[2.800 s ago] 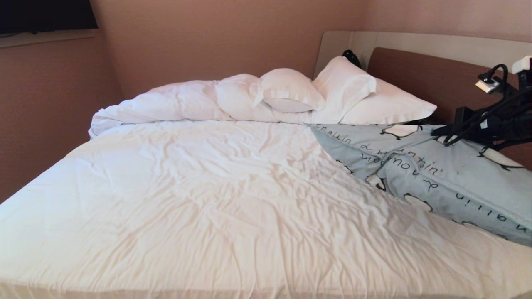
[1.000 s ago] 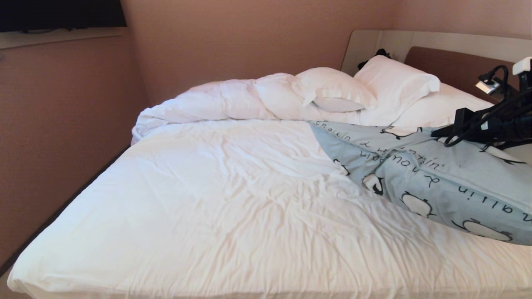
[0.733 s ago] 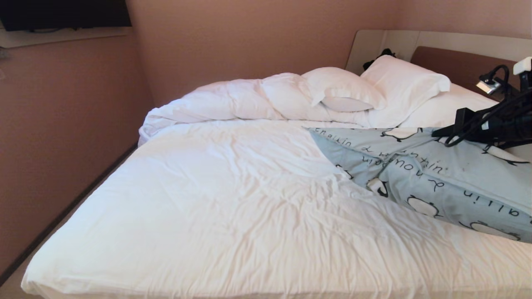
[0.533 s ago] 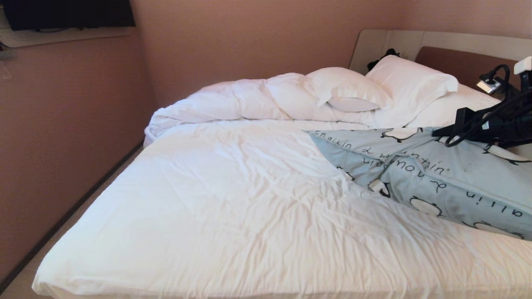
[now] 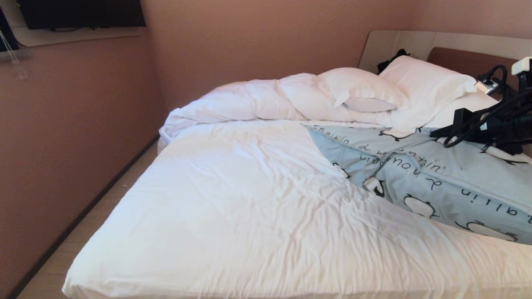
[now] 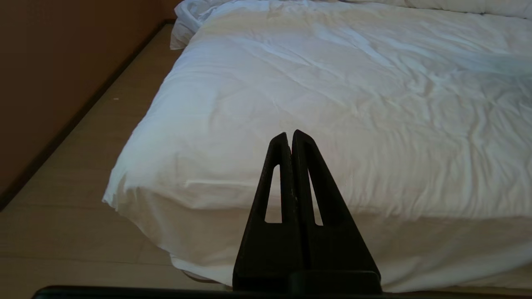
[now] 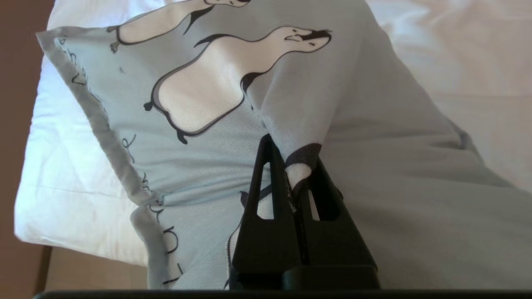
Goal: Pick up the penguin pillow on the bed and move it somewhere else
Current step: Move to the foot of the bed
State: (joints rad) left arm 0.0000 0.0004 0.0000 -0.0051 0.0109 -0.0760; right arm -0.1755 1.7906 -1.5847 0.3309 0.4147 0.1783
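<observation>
Bed (image 5: 249,207) across most of the head view: wrinkled white sheet in front, bunched duvet (image 5: 249,99) and plain white pillows (image 5: 419,81) toward the headboard (image 5: 461,58), wall and a strip of floor along the robot's left side.

Penguin pillow (image 5: 436,182) on the right half of the bed, slanting from near the white pillows toward the near right edge, lower part resting on the sheet, upper part drawn up toward the arm. Light blue, printed with penguins and script lettering.

Right gripper (image 7: 297,182) at the far right of the head view, level with the pillow's upper part; jaws clamped on a pinched fold of the blue fabric, cloth tented up out of the tips in the right wrist view.

Left gripper (image 6: 289,139) parked low near the foot corner of the bed, jaws pressed together on nothing, pointing over bare sheet.

Step in hand, as a judgement: grasp made, carry under way, pillow only partly off the mattress. Next move: lift high enough to free the trailing end from the sheet, then travel toward the open white area on the left or off the bed altogether, then release. Main concern: grip on a thin fold only, so slipping out under the pillow's weight seems possible; slow, steady motion advisable.
</observation>
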